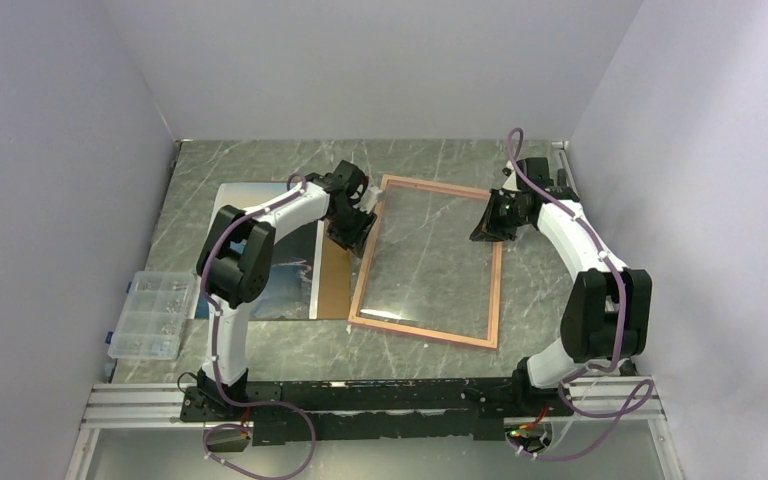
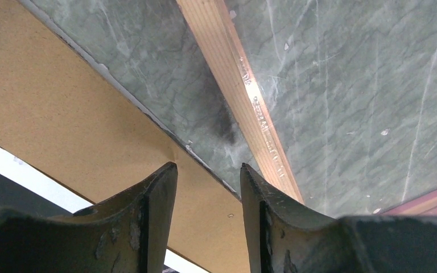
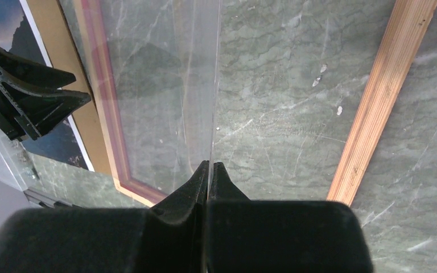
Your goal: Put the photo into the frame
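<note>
Right gripper [image 3: 209, 170]: fingers pressed together on the edge of the clear pane [image 3: 159, 102], which was raised and tilted over the frame opening.
Left gripper [image 2: 207, 168]: jaws spread, hovering at the backing board's edge beside the frame; contact couldn't be told.
Frame [image 1: 425, 333]: lay flat mid-table, wood-brown side up, between the two arms.
Photo [image 1: 295, 280]: lay picture-side up on the table left of the frame, partly on the backing board and under the left arm.
Parts box [image 1: 150, 315]: clear plastic, at the table's left edge, well apart from the frame.
</note>
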`<action>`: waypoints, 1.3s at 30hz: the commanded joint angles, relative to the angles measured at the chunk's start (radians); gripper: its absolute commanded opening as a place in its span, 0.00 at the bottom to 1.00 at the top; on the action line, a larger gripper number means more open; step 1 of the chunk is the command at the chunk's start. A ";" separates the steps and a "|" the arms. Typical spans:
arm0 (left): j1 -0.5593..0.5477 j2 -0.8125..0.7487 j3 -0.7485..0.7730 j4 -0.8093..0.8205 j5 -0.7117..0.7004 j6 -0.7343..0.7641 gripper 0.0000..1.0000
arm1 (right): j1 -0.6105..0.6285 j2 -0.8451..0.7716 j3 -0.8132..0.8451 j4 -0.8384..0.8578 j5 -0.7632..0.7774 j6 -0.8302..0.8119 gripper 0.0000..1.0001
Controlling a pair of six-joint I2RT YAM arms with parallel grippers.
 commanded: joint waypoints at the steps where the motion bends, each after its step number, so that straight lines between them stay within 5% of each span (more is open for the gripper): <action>1: -0.009 -0.007 0.030 0.013 0.014 0.013 0.50 | -0.004 -0.002 0.033 -0.006 -0.020 -0.031 0.00; 23: -0.026 -0.013 0.011 0.023 0.010 0.014 0.48 | -0.007 -0.044 0.053 -0.098 0.029 -0.091 0.00; 39: -0.032 -0.010 -0.005 0.027 0.016 0.015 0.45 | -0.007 -0.181 -0.026 0.097 -0.062 -0.047 0.00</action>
